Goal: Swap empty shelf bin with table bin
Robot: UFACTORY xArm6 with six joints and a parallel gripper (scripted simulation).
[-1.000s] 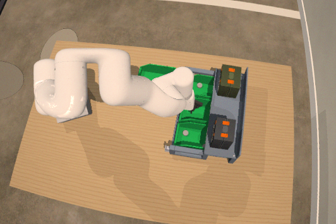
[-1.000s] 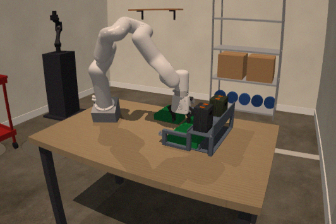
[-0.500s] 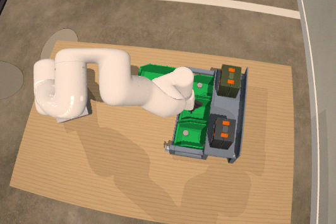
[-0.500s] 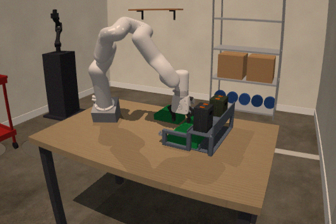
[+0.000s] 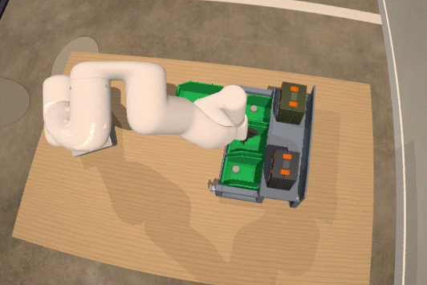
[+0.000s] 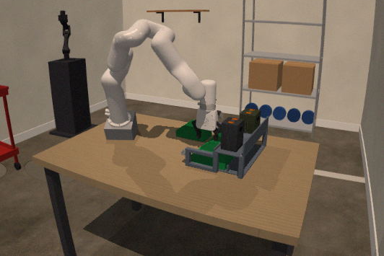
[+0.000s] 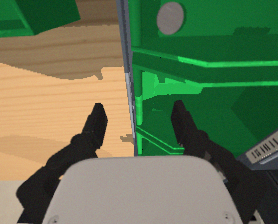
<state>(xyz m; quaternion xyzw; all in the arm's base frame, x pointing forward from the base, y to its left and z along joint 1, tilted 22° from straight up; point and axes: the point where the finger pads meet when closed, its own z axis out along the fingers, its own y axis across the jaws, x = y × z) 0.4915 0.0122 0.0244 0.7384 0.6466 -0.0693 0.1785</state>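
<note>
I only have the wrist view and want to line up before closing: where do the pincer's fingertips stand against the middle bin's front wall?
Observer: The pincer points down, one finger on each side of that wall, jaws open. The exterior view shows the arm's last link upright above it.
Operator: What stands on the board behind the bins? I can't see it.
Observer: Two dark cases with orange latches, one black, one olive.
Operator: And the bin at my picture's upper left?
Observer: The top view shows that green bin on the table, outside the shelf.
</note>
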